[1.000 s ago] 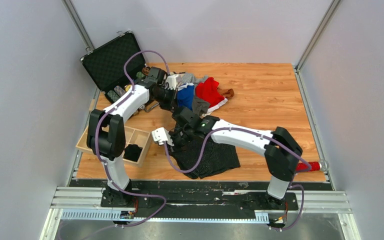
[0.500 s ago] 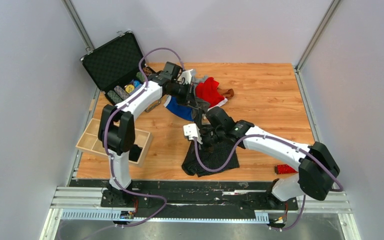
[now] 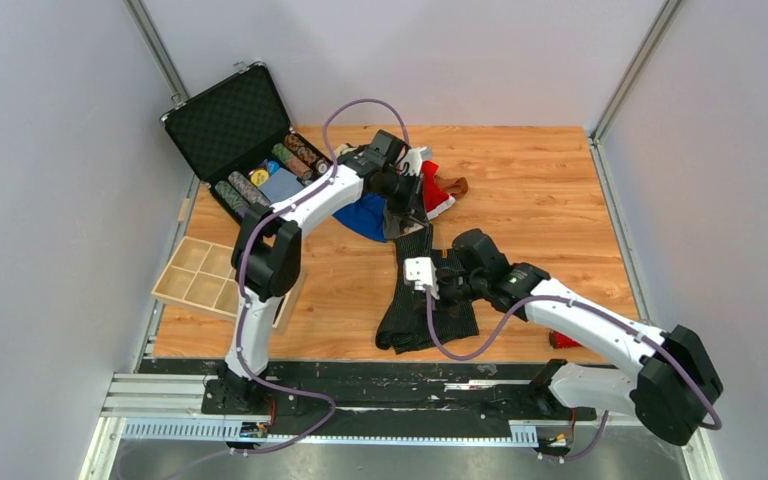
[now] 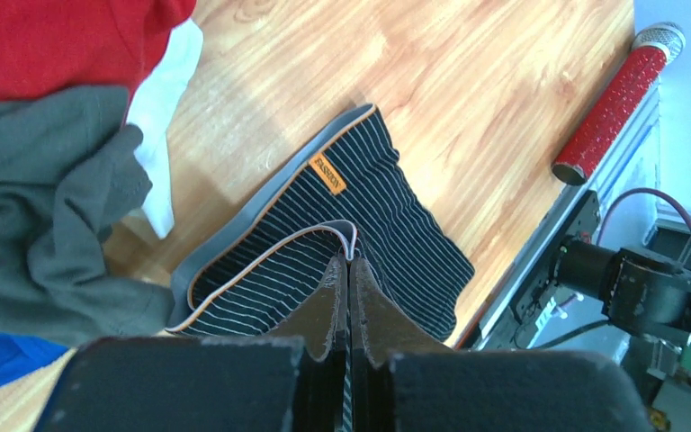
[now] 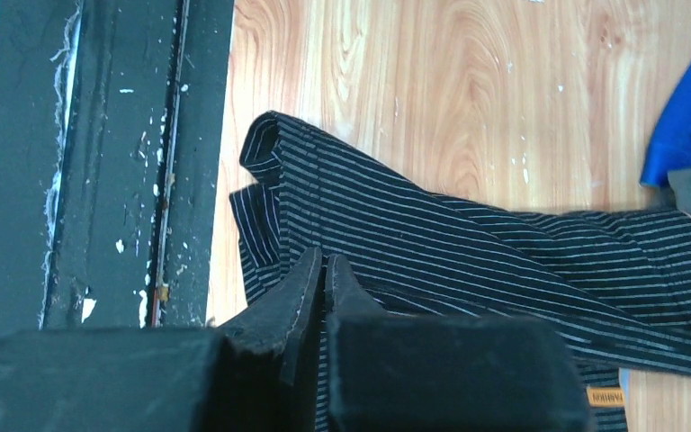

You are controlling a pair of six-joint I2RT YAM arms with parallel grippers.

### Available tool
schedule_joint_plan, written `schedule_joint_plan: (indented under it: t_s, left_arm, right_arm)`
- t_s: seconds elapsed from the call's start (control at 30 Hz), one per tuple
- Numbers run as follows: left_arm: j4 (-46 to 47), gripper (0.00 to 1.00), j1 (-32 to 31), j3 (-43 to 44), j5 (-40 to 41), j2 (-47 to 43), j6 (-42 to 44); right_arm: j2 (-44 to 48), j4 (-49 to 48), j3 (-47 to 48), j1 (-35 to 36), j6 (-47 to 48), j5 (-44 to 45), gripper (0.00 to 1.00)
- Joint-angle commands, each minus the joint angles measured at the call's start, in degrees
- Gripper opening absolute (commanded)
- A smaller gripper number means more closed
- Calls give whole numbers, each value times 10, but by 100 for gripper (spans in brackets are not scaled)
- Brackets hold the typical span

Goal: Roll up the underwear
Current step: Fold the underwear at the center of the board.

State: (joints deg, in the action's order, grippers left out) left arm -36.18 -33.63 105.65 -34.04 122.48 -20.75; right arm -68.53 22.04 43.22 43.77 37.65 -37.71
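1. Because both grippers are working the same garment, the black pinstriped cloth underwear with a grey, orange-edged waistband [image 4: 387, 207] lies drawn out lengthwise on the wooden tabletop [image 3: 540, 200], near its middle, between the two arms.
2. The left gripper [image 4: 349, 265] has its jaws pressed together on the waistband edge, apparently to anchor the far end.
3. The right gripper [image 5: 318, 270] also has its jaws closed, and they appear to nip a fold of the striped fabric nearer the table's front. I judge the pair is pulling the cloth flat for rolling, and no roll is visible yet.
4. Garments counted:
   - One striped pair, in hand.
   - A heap just beside it: one red garment with white trim [image 4: 54, 45], one grey garment [image 4: 36, 207], one blue garment [image 4: 0, 364] and one brown scrap [image 3: 455, 185]. That makes four, as far as I can tell.
5. Other things: one red glittery microphone [image 4: 612, 99], one open black case [image 3: 225, 120] holding poker chips, and one wooden compartment tray [image 3: 195, 275].
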Motion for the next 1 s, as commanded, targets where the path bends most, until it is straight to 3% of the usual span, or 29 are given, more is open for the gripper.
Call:
schedule_joint_plan:
  t_s: [0.0, 0.97]
  left_arm:
    - [10, 0, -11, 50, 31, 18, -6]
    - [5, 0, -62, 110, 113, 78, 21]
  right_arm:
    - [55, -4, -32, -16, 11, -5, 0]
    - [120, 54, -100, -62, 29, 14, 0]
